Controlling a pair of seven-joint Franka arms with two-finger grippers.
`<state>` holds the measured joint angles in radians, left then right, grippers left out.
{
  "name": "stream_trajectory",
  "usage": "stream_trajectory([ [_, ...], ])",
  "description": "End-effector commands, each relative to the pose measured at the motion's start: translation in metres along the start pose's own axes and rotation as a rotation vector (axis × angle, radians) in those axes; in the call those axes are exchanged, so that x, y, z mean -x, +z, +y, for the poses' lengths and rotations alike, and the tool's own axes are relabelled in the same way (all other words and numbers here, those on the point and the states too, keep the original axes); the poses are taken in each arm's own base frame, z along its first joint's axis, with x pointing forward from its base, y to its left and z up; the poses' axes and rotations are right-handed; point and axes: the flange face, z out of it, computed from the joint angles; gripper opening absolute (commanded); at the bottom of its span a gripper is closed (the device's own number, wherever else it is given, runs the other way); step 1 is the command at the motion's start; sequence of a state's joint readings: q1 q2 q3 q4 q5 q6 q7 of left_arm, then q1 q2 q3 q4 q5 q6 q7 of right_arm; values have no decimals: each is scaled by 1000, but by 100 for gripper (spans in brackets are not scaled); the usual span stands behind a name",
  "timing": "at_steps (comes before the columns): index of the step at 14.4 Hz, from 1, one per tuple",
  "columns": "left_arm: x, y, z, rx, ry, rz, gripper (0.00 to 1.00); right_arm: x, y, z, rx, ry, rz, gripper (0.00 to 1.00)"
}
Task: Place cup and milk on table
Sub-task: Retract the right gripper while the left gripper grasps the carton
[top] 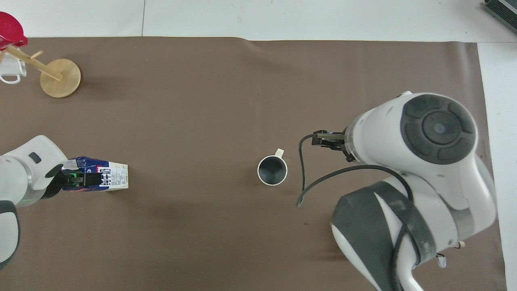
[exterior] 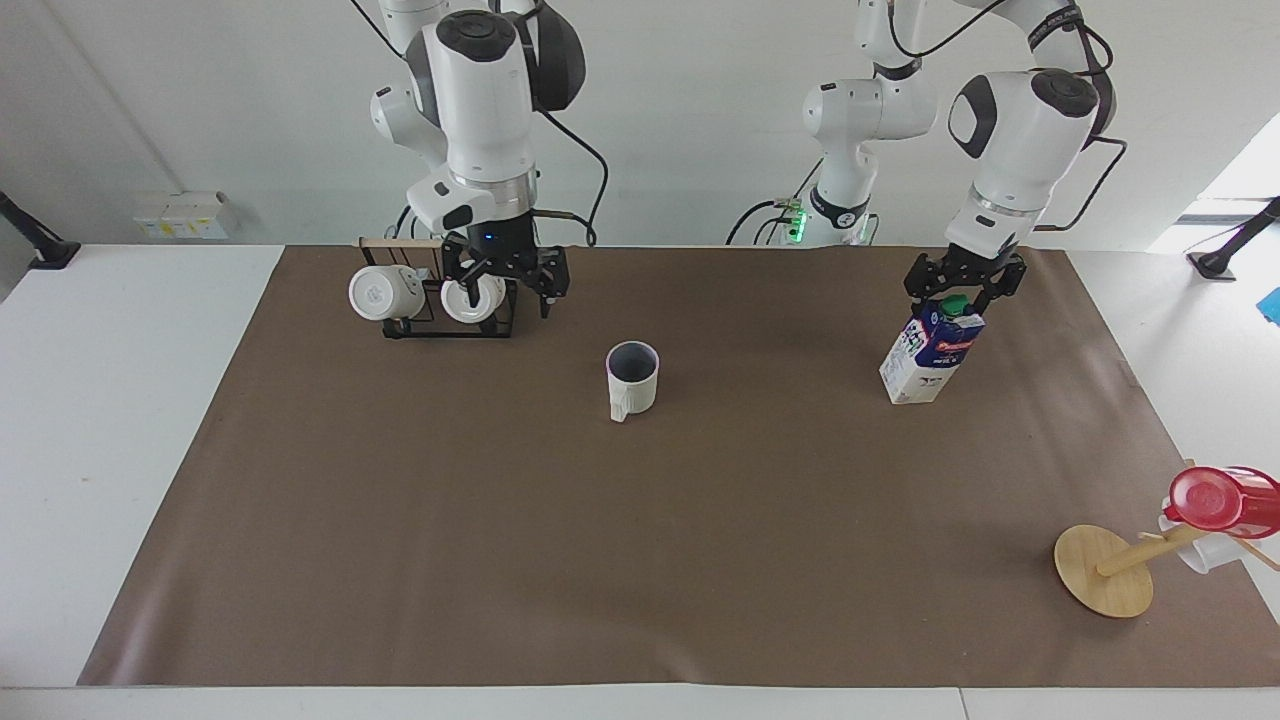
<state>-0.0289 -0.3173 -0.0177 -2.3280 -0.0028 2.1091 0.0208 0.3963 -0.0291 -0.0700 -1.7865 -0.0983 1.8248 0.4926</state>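
The cup (exterior: 632,382) stands upright on the table's brown paper sheet (exterior: 640,560) near its middle, free of both grippers; in the overhead view (top: 272,170) its dark inside shows. The milk (exterior: 925,360) stands upright toward the left arm's end, also seen in the overhead view (top: 107,180). My left gripper (exterior: 960,288) is open, its fingers on either side of the carton's green cap. My right gripper (exterior: 505,285) is open and empty, up in the air between the cup and the mug rack; the arm hides it in the overhead view.
A black wire rack with a wooden bar (exterior: 395,243) holds two white mugs (exterior: 385,292) near the right arm's base. A wooden stand (exterior: 1105,570) with a red cup (exterior: 1220,500) sits at the left arm's end, farther from the robots.
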Motion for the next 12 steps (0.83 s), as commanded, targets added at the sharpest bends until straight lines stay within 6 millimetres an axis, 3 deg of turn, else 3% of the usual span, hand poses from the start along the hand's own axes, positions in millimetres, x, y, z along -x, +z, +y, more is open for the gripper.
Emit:
stream_trajectory([
  [1,8,0,-3,1,4,34,100,-3,-12,50,-11,-45,-24,100],
  [3,9,4,-3,1,4,32,100,-10,-13,87,-33,-33,-54,100],
  [7,7,5,-4,0,6,41,100,-22,-13,141,-40,-11,-61,100],
  [8,6,6,-5,0,12,44,100,-24,-13,151,-44,1,-61,100],
  [10,6,6,-5,0,15,44,90,-25,-14,162,-43,15,-69,100],
  [12,5,5,-5,-1,17,47,86,-27,-34,168,-47,11,-61,100],
])
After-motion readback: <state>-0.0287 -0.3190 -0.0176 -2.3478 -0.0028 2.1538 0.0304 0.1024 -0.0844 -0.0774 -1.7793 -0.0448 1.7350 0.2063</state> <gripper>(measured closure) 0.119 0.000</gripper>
